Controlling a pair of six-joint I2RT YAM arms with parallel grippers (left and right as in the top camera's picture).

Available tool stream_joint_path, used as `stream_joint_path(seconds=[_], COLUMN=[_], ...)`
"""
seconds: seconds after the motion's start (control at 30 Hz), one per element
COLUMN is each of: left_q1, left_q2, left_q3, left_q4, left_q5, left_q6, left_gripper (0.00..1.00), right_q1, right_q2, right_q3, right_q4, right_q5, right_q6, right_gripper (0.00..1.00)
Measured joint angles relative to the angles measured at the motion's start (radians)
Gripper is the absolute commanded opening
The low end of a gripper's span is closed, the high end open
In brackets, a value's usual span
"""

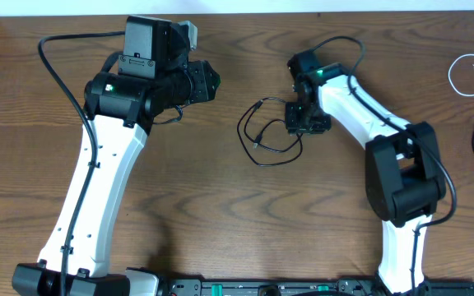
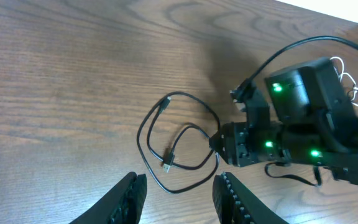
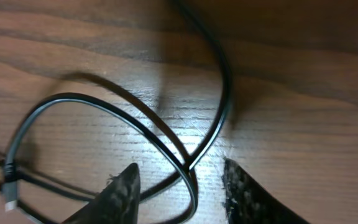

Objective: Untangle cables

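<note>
The black cable [image 1: 239, 129] lies in loose loops on the wooden table, mid-table, with one plug end inside the loops. My right gripper [image 1: 304, 123] sits low over its right side. In the right wrist view the black cable [image 3: 224, 99] crosses over itself between the two fingers of that gripper [image 3: 179, 190], whose jaws stand apart with table showing on both sides of the cord. My left gripper [image 1: 214, 82] hovers to the upper left, open and empty [image 2: 179, 196], looking down on the black cable [image 2: 140, 140]. The white cable [image 1: 453, 80] is coiled at the far right.
The right arm's own thicker black wire [image 1: 340, 43] arcs above its wrist. The left arm's wire [image 1: 56, 66] loops at the left. A light strip of wall [image 1: 237, 6] runs along the table's far edge.
</note>
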Motion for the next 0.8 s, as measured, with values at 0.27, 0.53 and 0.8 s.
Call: stream_joint_path(seconds=[0.27,0.53,0.8], left_q1=[0.000,0.000,0.000], left_q2=[0.000,0.000,0.000], left_q3=[0.000,0.000,0.000], left_q4=[-0.002,-0.006,-0.010], left_q5=[0.000,0.000,-0.002], left_q6=[0.000,0.000,0.000], left_gripper=[0.40,0.41,0.41], right_q1=[0.046,0.058,0.057], right_q2=[0.014,0.040,0.040], right_q3=[0.000,-0.002,-0.003], right_q4=[0.003,-0.005,-0.024], right_q5=[0.059,0.109,0.119], right_q6=[0.043,0.070,0.079], right_gripper=[0.32,0.31,0.31])
